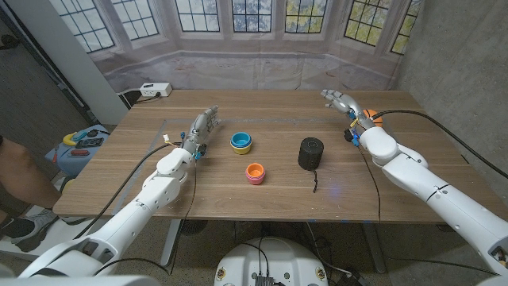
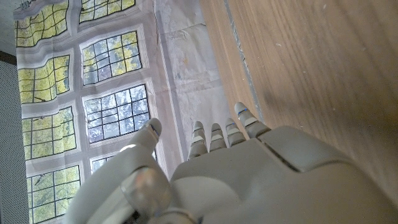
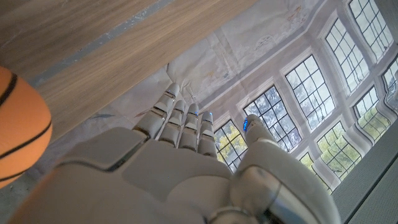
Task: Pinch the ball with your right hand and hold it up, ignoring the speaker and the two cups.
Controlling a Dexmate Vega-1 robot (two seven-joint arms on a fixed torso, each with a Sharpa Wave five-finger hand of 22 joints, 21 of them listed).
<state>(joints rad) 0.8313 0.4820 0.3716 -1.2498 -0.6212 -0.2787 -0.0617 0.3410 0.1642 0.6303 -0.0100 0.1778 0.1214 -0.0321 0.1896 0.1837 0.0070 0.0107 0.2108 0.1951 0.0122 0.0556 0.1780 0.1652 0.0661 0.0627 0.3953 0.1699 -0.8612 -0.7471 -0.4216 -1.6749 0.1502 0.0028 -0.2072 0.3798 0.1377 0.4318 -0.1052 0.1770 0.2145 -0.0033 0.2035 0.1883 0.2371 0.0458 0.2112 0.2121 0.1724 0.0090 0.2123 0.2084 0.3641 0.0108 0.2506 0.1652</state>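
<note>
At the table's [image 1: 238, 199] far right, beside the right wrist, lay the orange basketball-patterned ball [image 1: 375, 120], partly hidden behind the wrist in the head view; seen large and close at the edge of the right wrist view [image 3: 18, 127], beside and behind the palm rather than ahead of the fingertips; right hand [image 1: 343, 102] extended past it, fingers straight and close together, thumb apart, holding nothing; judged to need drawing back and turning toward the ball before any pinch. Left hand [image 1: 203, 125] well apart across the table, fingers extended, empty; clearly the farther one. Between them, untouched: black speaker [image 1: 310, 152], blue-and-yellow cup [image 1: 240, 142], orange-and-pink cup [image 1: 254, 172].
</note>
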